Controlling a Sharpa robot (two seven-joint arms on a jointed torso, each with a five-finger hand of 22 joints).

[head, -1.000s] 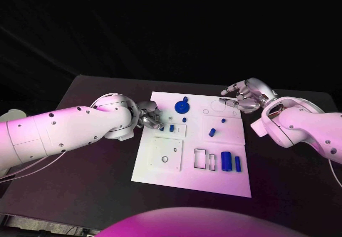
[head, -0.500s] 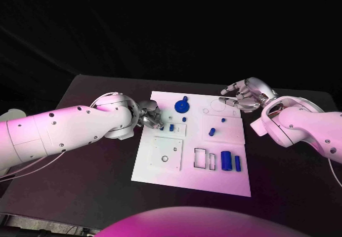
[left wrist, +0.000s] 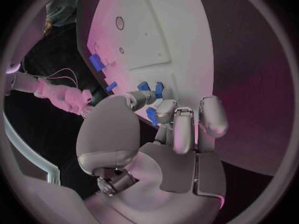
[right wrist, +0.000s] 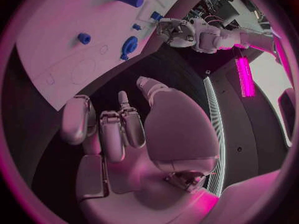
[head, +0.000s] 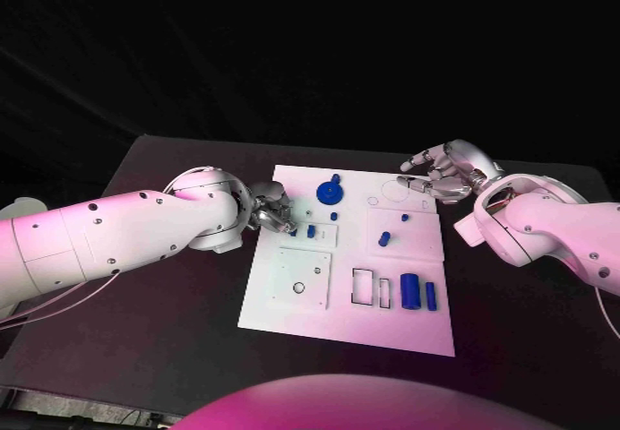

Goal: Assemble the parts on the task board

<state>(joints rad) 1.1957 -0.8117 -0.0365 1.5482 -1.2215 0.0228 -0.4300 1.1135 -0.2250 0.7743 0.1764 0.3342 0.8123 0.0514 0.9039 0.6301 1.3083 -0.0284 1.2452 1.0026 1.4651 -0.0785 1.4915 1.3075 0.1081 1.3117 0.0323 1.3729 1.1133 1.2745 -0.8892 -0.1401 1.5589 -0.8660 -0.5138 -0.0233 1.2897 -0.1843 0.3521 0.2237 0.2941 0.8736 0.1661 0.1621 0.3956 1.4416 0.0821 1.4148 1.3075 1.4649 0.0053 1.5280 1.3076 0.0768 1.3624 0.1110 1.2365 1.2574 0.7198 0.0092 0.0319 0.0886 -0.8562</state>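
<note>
- Board (head: 347,309): white plate, flat in the middle of the black worktop (head: 168,296), between the two arms so either can reach it.
- Gear (head: 330,191): blue round part, on the board's far edge, probably seated on its post.
- Long bars (head: 411,291): two blue pieces side by side in the board's near right part, beside two open rectangular slots (head: 363,285); they look parked, not yet seated.
- Small pegs (head: 385,239): blue, scattered in the board's middle and right; one more sits just beside the left hand.
- Left robot hand (head: 271,212): at the board's left edge, fingers (left wrist: 176,129) curled together. In the left wrist view the fingertips lie right against a small blue part (left wrist: 151,115) at the edge. Whether it is pinched or merely touched I cannot tell; judged, this is the part being worked.
- Right robot hand (head: 443,176): hovers over the board's far right corner, above the outlined circles (head: 398,189). In the right wrist view its fingers (right wrist: 112,129) are loosely apart and hold nothing; it looks to be waiting.
- Writing: no brand, label or readable text anywhere on board, parts or arms.
</note>
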